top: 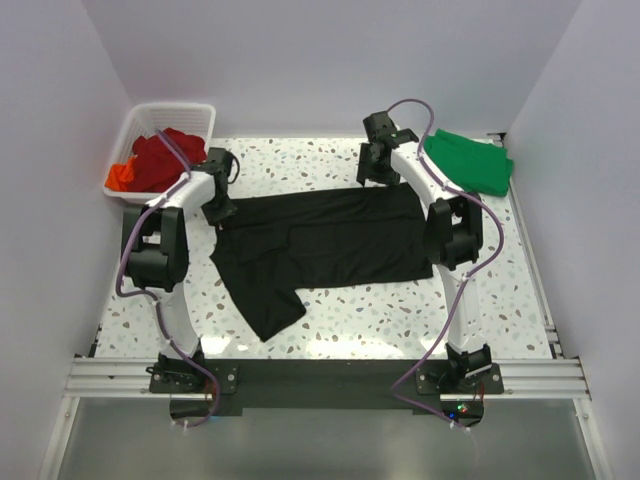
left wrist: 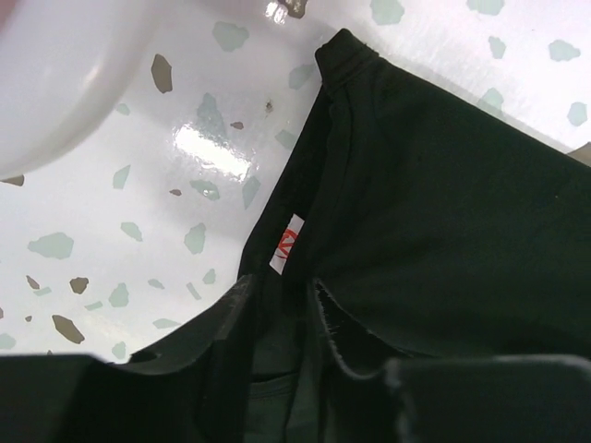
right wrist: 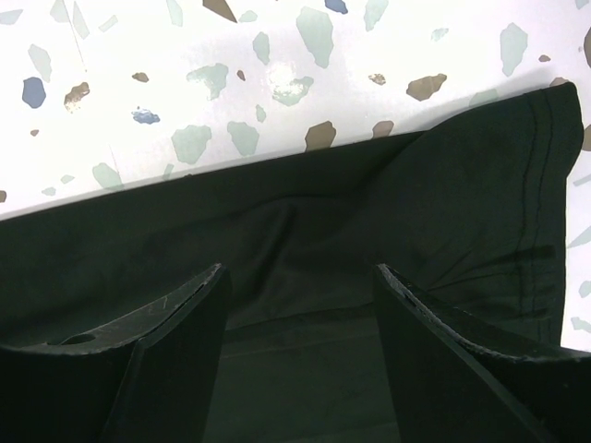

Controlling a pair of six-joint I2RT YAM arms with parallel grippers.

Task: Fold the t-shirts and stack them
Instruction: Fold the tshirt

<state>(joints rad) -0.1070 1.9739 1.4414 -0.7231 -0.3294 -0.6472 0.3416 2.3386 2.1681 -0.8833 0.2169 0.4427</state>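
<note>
Both grippers sat over the black soft-fabric t-shirt [top: 320,240] spread mid-table: the left gripper [left wrist: 282,318] stood slightly parted astride its collar edge near the white tag [left wrist: 289,245], the right gripper [right wrist: 300,295] wide apart above the hem, clasping nothing. Green folded t-shirt [top: 470,160] lay far right; red [top: 165,155] and orange [top: 120,177] shirts filled the white slatted basket [top: 195,110].

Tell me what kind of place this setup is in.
Most likely a robotics lab test cell, not a home laundry: plain white walls box in a speckled terrazzo-pattern tabletop, and the two arms are bolted to an aluminium rail at its near edge.
</note>
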